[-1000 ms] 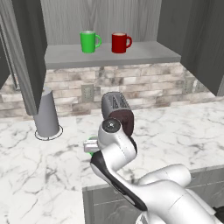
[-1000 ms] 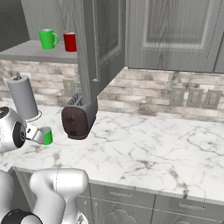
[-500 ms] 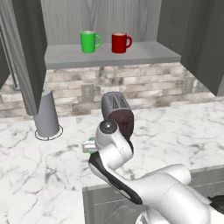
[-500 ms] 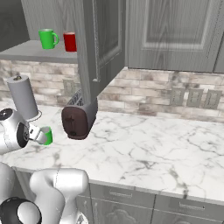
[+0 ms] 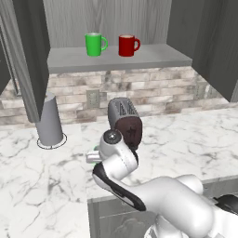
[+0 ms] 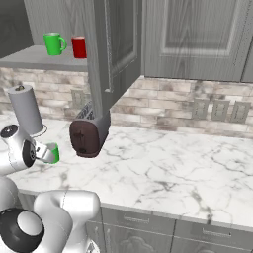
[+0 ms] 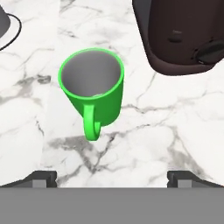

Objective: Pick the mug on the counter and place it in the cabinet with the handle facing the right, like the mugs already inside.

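Cabinet: the cabinet (image 5: pixel 116 58) is open above the counter, and on its shelf stand a second green mug (image 5: pixel 94 44) and a red mug (image 5: pixel 126 45), near each other, each with its handle turned to the right.
Counter: the counter (image 5: pixel 195 135) carries a dark toaster (image 5: pixel 125 122) near the back wall and a grey paper-towel roll (image 5: pixel 49 120) further toward the left end.
Step in hand: I judge this as the approach for the pick; nothing is lifted yet and the mug is not yet touched.
Gripper: the gripper (image 7: pixel 111 177) hangs over the counter with its jaws spread fully wide and with nothing between them.
Mug: the mug (image 7: pixel 94 87) stands upright and empty on the counter, around the middle of its depth, just beside the toaster and apart from it.
Mug and hand: in the hand view the mug lies ahead of the fingertips (image 7: pixel 41 178), a little toward the left one, and not yet between them.
Handle: the handle (image 7: pixel 91 124) points back toward the hand.
Next move: probably the hand must come lower and forward so that the jaws stand on both sides of the mug body, then close; the handle side needs care, because later it must face right in the cabinet.
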You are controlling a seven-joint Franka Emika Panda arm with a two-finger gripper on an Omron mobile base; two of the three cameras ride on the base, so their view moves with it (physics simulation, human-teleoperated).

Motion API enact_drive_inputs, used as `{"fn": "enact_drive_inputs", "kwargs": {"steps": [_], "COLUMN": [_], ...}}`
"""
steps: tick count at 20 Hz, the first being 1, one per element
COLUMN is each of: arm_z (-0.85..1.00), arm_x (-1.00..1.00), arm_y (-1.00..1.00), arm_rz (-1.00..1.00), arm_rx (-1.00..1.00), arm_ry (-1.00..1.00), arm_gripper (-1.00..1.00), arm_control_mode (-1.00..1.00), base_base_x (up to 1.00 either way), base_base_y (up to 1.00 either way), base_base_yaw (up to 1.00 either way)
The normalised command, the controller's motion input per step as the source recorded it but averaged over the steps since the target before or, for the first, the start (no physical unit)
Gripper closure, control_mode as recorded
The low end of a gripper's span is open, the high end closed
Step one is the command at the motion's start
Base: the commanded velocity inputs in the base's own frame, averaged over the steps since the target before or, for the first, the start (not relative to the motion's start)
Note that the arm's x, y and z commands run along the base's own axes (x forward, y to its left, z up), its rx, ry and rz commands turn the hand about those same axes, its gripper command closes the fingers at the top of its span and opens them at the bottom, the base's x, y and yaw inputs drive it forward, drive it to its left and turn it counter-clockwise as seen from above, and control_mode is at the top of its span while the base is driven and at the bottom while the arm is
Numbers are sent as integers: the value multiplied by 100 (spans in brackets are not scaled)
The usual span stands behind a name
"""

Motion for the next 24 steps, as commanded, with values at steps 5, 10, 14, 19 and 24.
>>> {"fn": "enact_drive_inputs", "kwargs": {"steps": [5,10,14,19,24], "arm_z": [-17,-14,-13,-15,-16], "arm_x": [16,18,21,18,15], "arm_y": [8,3,3,8,13], "arm_rz": [0,0,0,0,0], "arm_rx": [0,0,0,-1,-1], "arm_ry": [0,0,-1,-1,-1], "arm_gripper": [-100,-100,-100,-100,-100], "arm_control_mode": [-100,-100,-100,-100,-100], "base_base_x": [0,0,0,0,0], "base_base_y": [0,0,0,0,0], "base_base_yaw": [0,0,0,0,0]}}
